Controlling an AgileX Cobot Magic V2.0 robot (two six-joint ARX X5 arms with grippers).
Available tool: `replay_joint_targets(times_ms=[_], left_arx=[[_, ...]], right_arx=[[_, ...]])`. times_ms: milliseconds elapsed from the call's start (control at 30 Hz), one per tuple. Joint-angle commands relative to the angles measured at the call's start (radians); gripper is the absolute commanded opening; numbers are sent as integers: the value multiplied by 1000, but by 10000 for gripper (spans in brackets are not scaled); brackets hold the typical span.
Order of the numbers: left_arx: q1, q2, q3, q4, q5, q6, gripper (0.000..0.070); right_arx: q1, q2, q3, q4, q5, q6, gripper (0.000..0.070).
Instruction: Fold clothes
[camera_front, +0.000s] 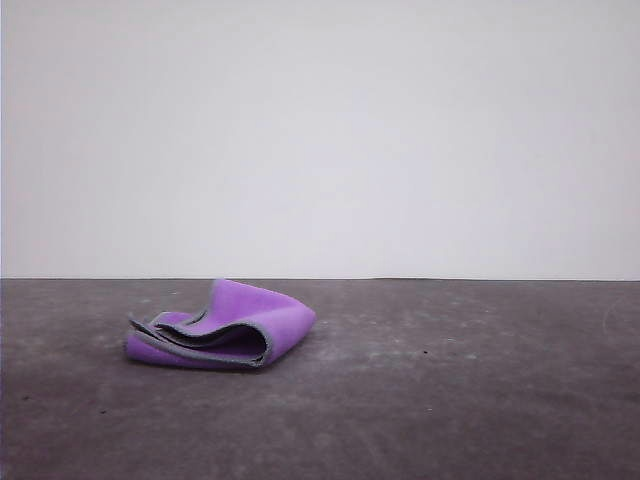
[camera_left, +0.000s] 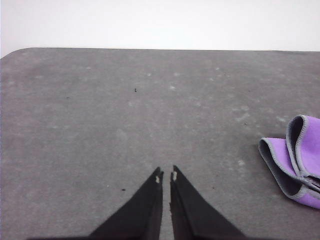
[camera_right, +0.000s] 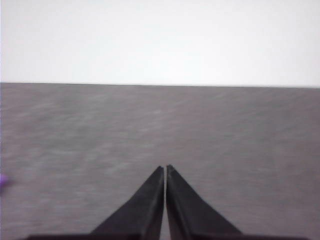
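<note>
The clothes (camera_front: 225, 327) are one thick purple cloth with a grey stitched border, lying loosely folded in layers on the dark grey table (camera_front: 450, 400), left of centre in the front view. Its folded edge, the clothes (camera_left: 296, 159), also appears in the left wrist view, off to one side of my left gripper (camera_left: 166, 174). That gripper is shut with nothing between its black fingers, hovering over bare table. My right gripper (camera_right: 165, 168) is shut too, empty, above bare table, with a sliver of purple (camera_right: 2, 182) at the picture's edge.
A plain white wall (camera_front: 320, 130) stands behind the table's far edge. The table (camera_left: 100, 110) has a rounded far corner in the left wrist view and small dark specks on its surface.
</note>
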Motion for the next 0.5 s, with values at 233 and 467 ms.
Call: replay_joint_targets(times_ms=[233,467], left_arx=[[2,-1,-20,-5,-2,7,16],[2,-1,-20,-6,-3,7,16]], right_arx=[[-124,-72,-150,-17,-142,-165,0],[-124,-72,-150,-17,-140,-168,0]])
